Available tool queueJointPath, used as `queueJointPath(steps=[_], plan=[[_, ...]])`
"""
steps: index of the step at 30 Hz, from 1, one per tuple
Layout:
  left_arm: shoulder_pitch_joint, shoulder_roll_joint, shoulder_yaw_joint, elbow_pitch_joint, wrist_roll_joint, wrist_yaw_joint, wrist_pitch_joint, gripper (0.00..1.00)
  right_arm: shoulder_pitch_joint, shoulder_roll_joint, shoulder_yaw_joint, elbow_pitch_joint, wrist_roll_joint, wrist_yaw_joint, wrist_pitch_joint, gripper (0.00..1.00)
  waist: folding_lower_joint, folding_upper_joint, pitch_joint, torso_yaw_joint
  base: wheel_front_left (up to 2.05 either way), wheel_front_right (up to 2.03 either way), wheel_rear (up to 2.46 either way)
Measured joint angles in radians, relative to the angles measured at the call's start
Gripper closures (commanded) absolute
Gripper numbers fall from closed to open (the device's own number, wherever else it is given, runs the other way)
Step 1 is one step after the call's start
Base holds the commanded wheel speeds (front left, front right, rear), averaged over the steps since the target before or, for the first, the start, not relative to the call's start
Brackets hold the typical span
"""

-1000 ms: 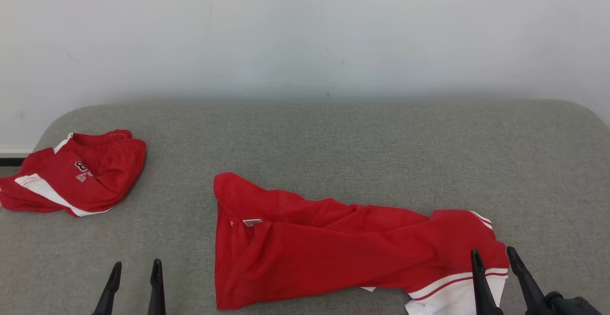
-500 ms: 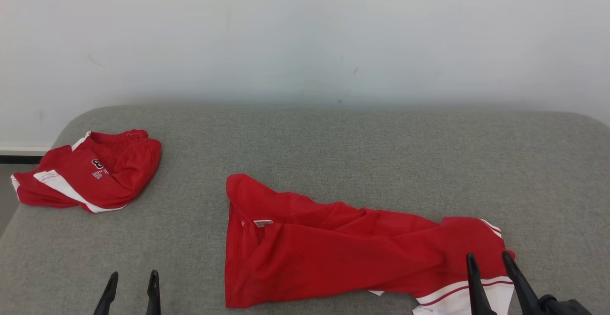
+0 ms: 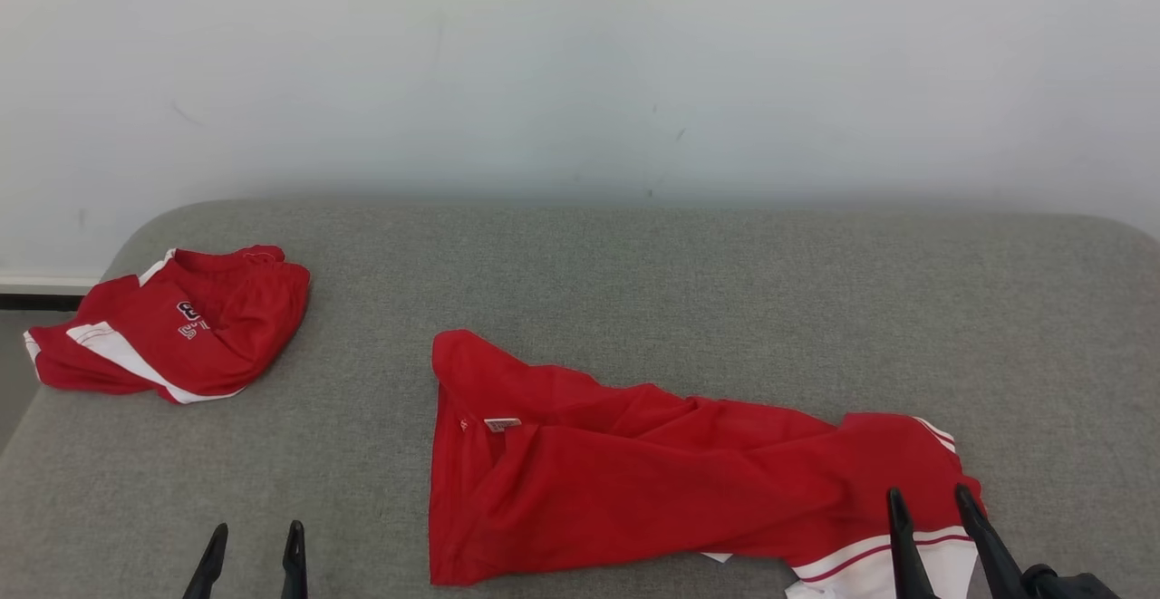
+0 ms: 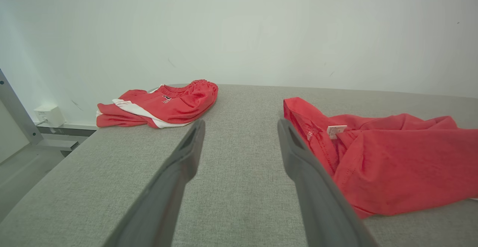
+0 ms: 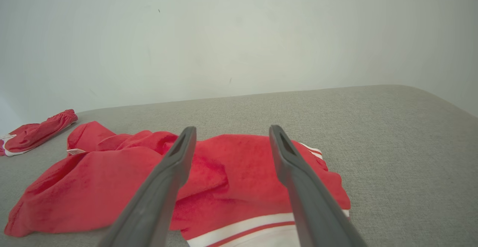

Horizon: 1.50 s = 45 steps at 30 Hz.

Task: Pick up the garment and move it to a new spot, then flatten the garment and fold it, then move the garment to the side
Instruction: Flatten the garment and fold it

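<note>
At the upper left of the head view, a folded red clothing piece (image 3: 172, 327) with white panels and dark lettering lies near the left edge of the grey fabric-covered worktop (image 3: 725, 291). Below it, at the lower left, the left tool (image 3: 257, 526) stands released, its two dark fingers spread over bare grey fabric with nothing between them. It is well apart from both red pieces.

From the lower middle to the lower right stretches the garment (image 3: 652, 472), red, rumpled and lying lengthwise across the worktop. Its left end rises to a rounded corner, and a small white label (image 3: 502, 423) shows just inside that end. Its right end carries a white band (image 3: 861, 583) crossed by a thin red line.

At the lower right, the right tool (image 3: 928, 492) is released too, fingers parted over that banded end and grasping nothing. The tips do not touch the cloth. A pale wall (image 3: 580, 64) spans the upper frame.
</note>
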Motion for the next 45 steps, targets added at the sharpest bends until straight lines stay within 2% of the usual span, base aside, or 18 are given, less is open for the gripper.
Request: queueJointPath(steps=[3, 9, 15, 28, 38, 45], plan=[[-0.003, 0.004, -0.025, 0.001, -0.007, 0.000, 0.000, 0.00, 0.001, 0.000, -0.007, 0.022, 0.001, 0.000, -0.002, 0.00, 0.0000, 0.0000, 0.002, -0.003, 0.00, 0.00, 0.00], [-0.016, 0.058, -0.164, 0.023, -0.022, 0.000, 0.000, 0.00, 0.016, -0.003, -0.032, 0.091, 0.001, 0.000, -0.002, 0.00, 0.0000, 0.0000, 0.014, -0.010, 0.00, 0.00, 0.00], [-0.047, 0.081, -0.249, 0.058, -0.061, 0.000, 0.000, 0.00, 0.049, -0.004, -0.063, 0.155, 0.002, 0.000, -0.002, 0.00, 0.0000, 0.0000, 0.030, -0.023, 0.00, 0.00, 0.00], [-0.197, 0.169, -0.456, 0.225, -0.152, -0.001, 0.000, 0.00, -0.001, 0.006, -0.049, 0.291, 0.009, 0.000, -0.002, 0.00, 0.0000, 0.0002, 0.081, -0.069, 0.00, 0.00, 0.00], [-0.295, 0.196, -0.546, 0.399, -0.266, -0.001, 0.000, 0.00, -0.053, 0.017, -0.002, 0.339, 0.014, 0.000, -0.002, 0.00, 0.0001, 0.0002, 0.126, -0.114, 0.00, 0.00, 0.00], [-0.306, 0.204, -0.584, 0.424, -0.304, -0.001, 0.000, 0.00, -0.057, 0.020, 0.024, 0.364, 0.028, 0.000, -0.002, 0.00, 0.0001, 0.0001, 0.130, -0.125, 0.00, 0.00, 0.00]])
